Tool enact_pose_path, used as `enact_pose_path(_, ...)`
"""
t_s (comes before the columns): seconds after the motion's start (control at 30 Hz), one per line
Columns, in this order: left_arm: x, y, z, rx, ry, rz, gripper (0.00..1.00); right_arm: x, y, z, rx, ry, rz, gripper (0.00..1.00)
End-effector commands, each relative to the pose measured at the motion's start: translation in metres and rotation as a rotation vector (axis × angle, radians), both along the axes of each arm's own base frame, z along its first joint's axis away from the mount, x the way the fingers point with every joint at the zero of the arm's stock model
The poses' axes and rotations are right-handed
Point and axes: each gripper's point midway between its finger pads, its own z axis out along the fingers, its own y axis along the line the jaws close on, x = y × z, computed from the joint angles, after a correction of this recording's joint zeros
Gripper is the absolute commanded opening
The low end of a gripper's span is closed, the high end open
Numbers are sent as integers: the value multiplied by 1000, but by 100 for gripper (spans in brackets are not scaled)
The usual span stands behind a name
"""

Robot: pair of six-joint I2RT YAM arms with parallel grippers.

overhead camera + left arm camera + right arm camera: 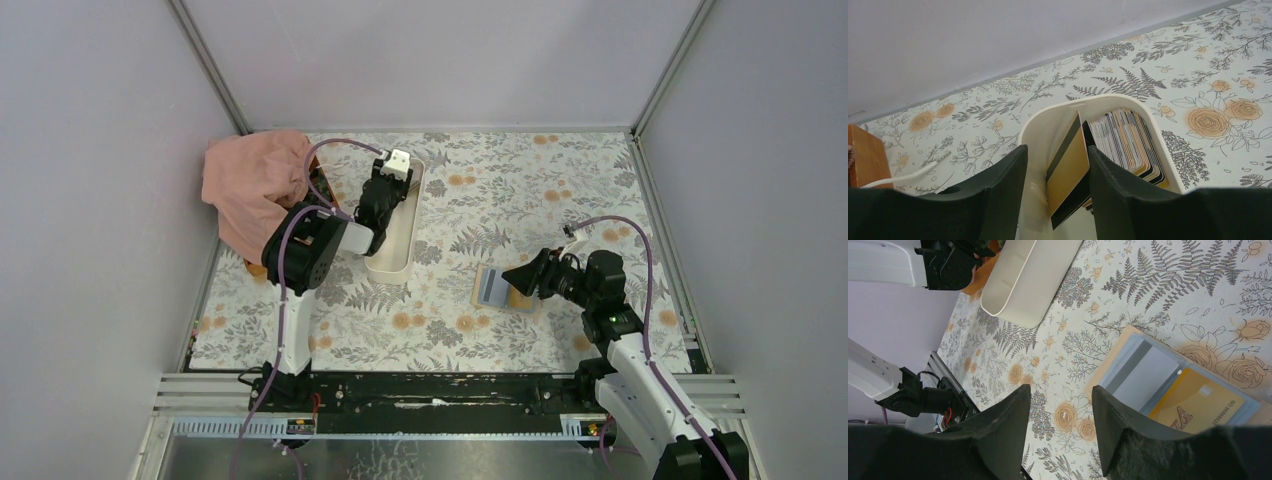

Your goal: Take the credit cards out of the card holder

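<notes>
The card holder lies open on the table by the right arm, light blue inside with a tan edge. A pale grey card and a yellow card sit in its pockets. My right gripper hovers open over the holder's right end, holding nothing. My left gripper points down into the white tray, jaws open. A yellow card with a black stripe stands tilted between the fingers, close against the right one, beside several cards stacked on edge.
A pink cloth covers a brown wooden box at the table's left edge, next to the tray. A white cable lies by the box. Metal frame rails and grey walls border the floral table.
</notes>
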Motion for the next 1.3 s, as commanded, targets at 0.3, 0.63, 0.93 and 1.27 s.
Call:
enact_pose_path(0.3, -10, -28, 98, -62, -142, -50, 65, 3, 2, 12, 15, -57, 13, 55)
enact_pose_path(0.63, -58, -74, 161, -215, -108, -139, 79, 19, -23, -9, -70, 17, -171, 59)
enact_pose_path(0.93, -195, -154, 177, -569, 72, -558, 0, 31, -42, -39, 15, 205, -413, 0)
enact_pose_path(1.27, -279, -230, 95, -677, 472, -898, 0, 27, -47, -63, -12, 279, -447, 0)
